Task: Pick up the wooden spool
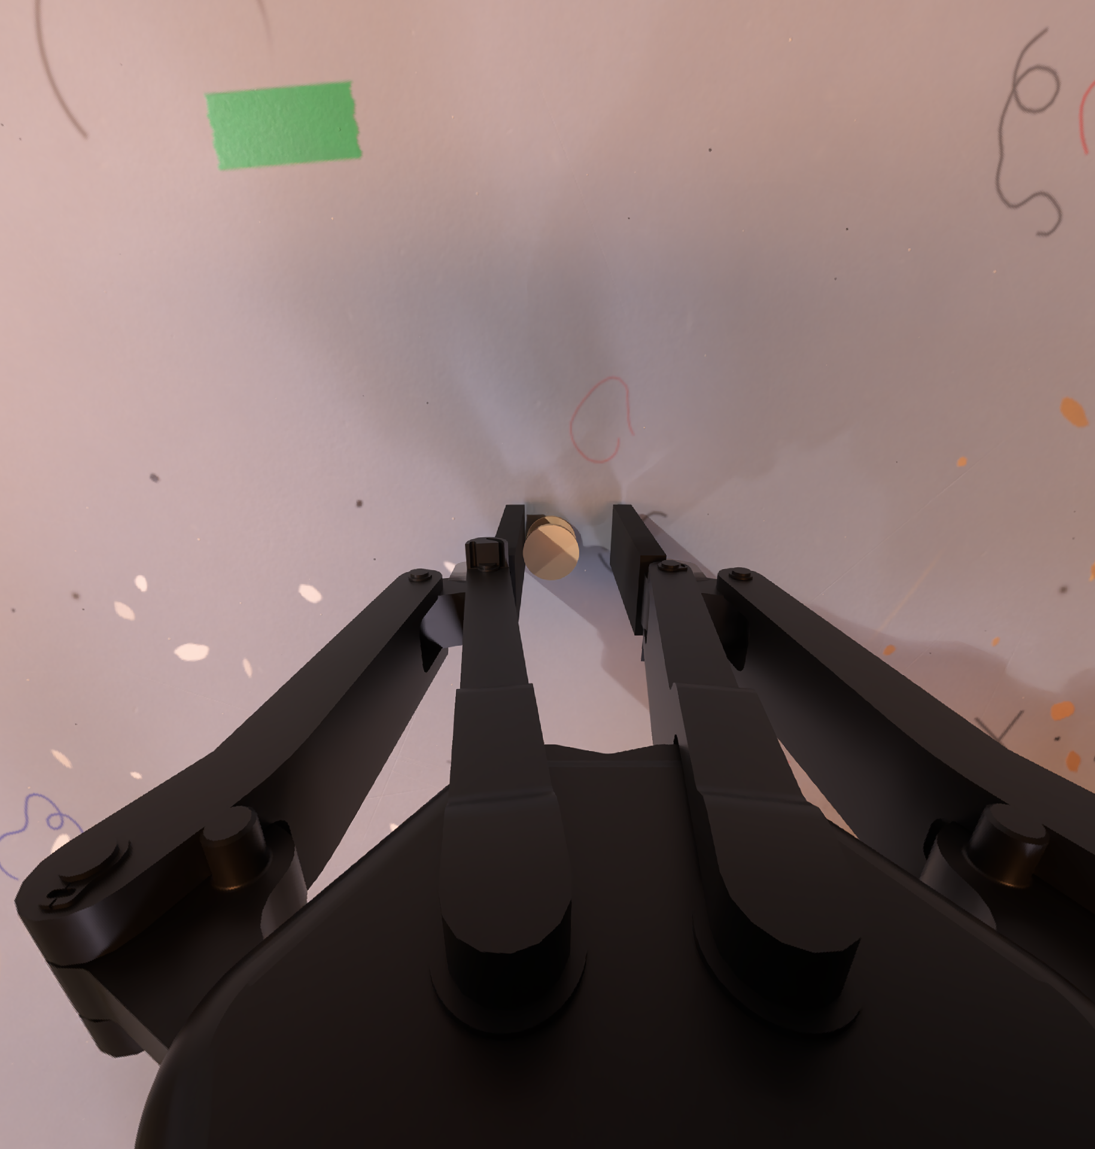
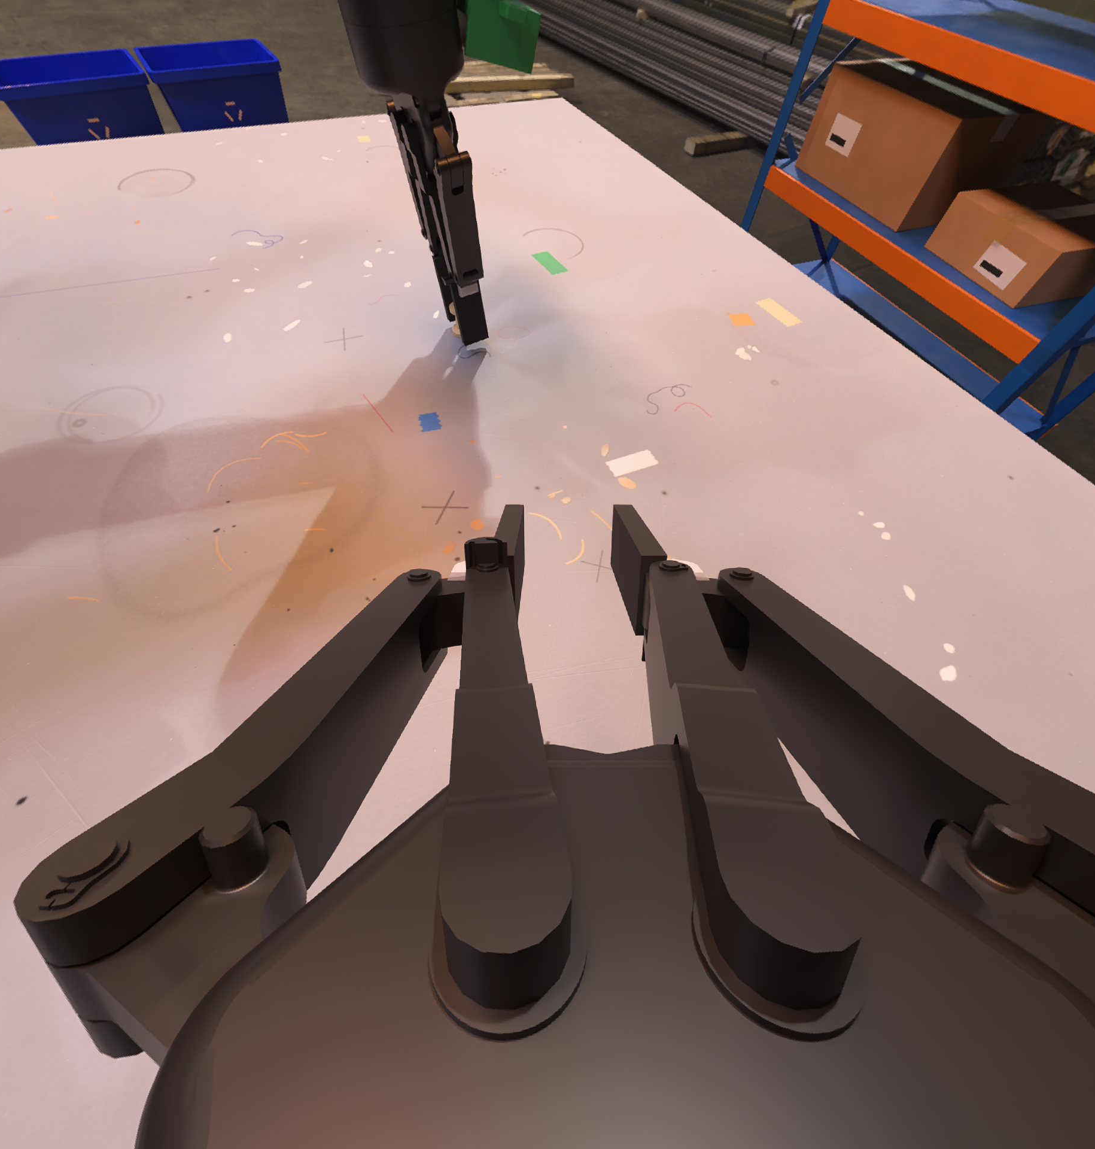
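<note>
The wooden spool (image 1: 551, 550) is a small pale cylinder lying on the white table (image 1: 346, 385), its round end facing the left wrist camera. My left gripper (image 1: 568, 515) is open and down at the table, one finger on each side of the spool. The spool sits against the left finger (image 1: 511, 541), with a gap to the right finger (image 1: 629, 559). In the right wrist view the left gripper (image 2: 470, 332) stands nearly upright on the table, with a sliver of the spool (image 2: 453, 322) showing beside its tip. My right gripper (image 2: 568, 519) is open and empty, hovering above the table.
A green tape patch (image 1: 282, 124) and scribbles mark the table (image 2: 781, 497). Two blue bins (image 2: 135, 87) stand beyond the far edge. An orange and blue shelf (image 2: 905, 249) with cardboard boxes (image 2: 893, 143) stands off the table's right side.
</note>
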### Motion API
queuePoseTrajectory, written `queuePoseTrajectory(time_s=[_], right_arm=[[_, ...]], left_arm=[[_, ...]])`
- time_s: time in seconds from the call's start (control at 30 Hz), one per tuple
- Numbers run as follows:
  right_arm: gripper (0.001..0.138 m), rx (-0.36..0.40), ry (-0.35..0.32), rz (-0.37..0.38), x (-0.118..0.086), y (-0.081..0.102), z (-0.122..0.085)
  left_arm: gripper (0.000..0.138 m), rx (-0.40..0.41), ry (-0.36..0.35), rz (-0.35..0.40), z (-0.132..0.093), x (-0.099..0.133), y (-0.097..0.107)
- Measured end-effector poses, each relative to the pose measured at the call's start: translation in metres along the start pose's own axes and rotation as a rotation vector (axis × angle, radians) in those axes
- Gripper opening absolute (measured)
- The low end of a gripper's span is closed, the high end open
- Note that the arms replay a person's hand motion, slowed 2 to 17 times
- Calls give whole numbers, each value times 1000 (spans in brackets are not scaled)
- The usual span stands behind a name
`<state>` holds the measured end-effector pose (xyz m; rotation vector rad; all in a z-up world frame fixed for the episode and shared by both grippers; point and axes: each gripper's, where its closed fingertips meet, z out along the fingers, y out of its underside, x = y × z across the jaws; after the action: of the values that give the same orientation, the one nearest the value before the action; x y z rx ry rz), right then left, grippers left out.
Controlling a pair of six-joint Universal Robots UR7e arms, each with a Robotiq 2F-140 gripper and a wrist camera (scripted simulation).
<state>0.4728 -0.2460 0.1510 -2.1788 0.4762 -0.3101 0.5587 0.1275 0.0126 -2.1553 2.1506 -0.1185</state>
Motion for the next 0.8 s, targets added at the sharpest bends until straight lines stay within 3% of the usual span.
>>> queuePoseTrajectory(time_s=[0.8], right_arm=[[38, -2, 2, 5, 2, 1, 0]], left_arm=[[37, -30, 13, 60, -2, -4, 3]])
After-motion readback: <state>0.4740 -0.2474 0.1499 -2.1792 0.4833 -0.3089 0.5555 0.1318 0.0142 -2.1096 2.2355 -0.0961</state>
